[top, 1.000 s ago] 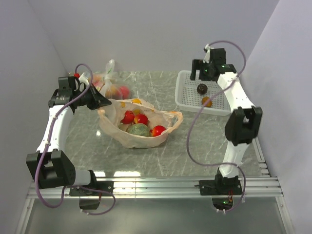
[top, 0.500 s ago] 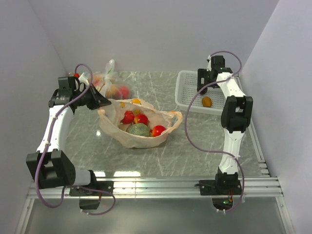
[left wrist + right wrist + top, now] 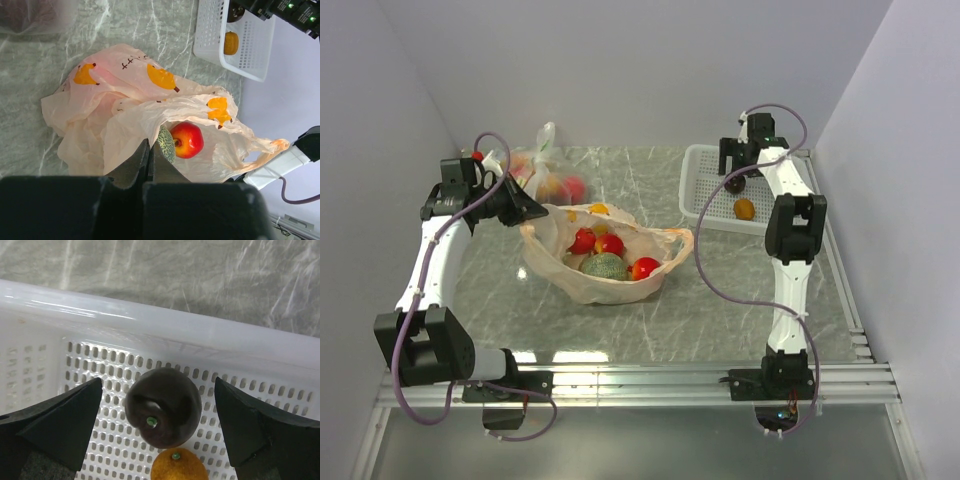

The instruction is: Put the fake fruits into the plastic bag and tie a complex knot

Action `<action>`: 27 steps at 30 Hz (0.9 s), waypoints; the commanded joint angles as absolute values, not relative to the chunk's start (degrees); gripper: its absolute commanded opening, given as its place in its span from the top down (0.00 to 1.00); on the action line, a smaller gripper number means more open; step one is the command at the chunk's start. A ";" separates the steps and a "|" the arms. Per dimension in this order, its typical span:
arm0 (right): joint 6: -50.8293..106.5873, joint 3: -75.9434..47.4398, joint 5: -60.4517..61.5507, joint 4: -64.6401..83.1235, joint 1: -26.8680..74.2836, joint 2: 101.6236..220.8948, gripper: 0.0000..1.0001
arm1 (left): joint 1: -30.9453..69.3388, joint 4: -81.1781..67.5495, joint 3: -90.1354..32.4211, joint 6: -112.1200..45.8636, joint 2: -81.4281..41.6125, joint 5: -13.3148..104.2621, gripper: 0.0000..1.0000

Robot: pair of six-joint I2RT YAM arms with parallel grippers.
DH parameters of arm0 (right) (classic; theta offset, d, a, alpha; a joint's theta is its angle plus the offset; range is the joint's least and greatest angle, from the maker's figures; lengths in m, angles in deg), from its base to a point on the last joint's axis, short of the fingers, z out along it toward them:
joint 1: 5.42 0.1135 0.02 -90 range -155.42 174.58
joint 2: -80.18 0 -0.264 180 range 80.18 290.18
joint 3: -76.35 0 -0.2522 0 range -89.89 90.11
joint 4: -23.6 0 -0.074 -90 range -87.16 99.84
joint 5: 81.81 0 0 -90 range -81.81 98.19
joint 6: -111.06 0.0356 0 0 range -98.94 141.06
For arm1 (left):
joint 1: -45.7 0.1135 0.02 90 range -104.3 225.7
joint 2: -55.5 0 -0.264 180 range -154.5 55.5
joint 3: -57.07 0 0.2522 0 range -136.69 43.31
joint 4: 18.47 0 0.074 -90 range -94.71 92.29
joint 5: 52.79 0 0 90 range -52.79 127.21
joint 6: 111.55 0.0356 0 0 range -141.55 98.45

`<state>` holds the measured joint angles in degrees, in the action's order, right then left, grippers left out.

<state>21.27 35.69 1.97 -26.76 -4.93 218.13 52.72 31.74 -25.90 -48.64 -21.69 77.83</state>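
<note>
Two fruits are found in the white basket (image 3: 702, 180) at the upper right of the top view: a dark maroon fruit (image 3: 162, 407) and, just beside it, an orange fruit (image 3: 177, 466). The right gripper (image 3: 159, 390) is spread wide above the basket, with one finger on either side of the maroon fruit and apart from it. Nothing is held. This placement is judged to be a line-up for a grasp on that fruit.

Four fruits are counted inside the plastic bag (image 3: 620, 288) at the middle of the table (image 3: 720, 310): three red fruits (image 3: 610, 243) and a green melon (image 3: 605, 266). The left gripper (image 3: 149, 150) is pressed together at the left side of the bag's rim, seemingly pinching the film. The rim is judged to be lifted so that the mouth is held open for fruit to be dropped in. A clear bag (image 3: 545, 175) of other fruit is noted at the upper left, apart from the work.

Filling is judged two-thirds done, and the knot is not yet begun. The film is thin, so slippage from the pinch is recorded as a risk.
</note>
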 commanded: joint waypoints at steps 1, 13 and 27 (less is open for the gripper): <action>22.73 36.68 3.36 -27.69 -4.72 219.30 0.00 | 52.38 30.53 -26.03 -48.00 -21.93 77.47 1.00; 22.30 36.24 4.76 -28.13 -4.80 218.96 0.37 | 52.46 30.53 -26.56 -48.00 -22.72 77.38 0.99; 25.45 23.24 -17.45 -23.92 -4.10 186.38 0.52 | 52.38 30.36 -26.56 -48.44 -21.32 77.90 1.00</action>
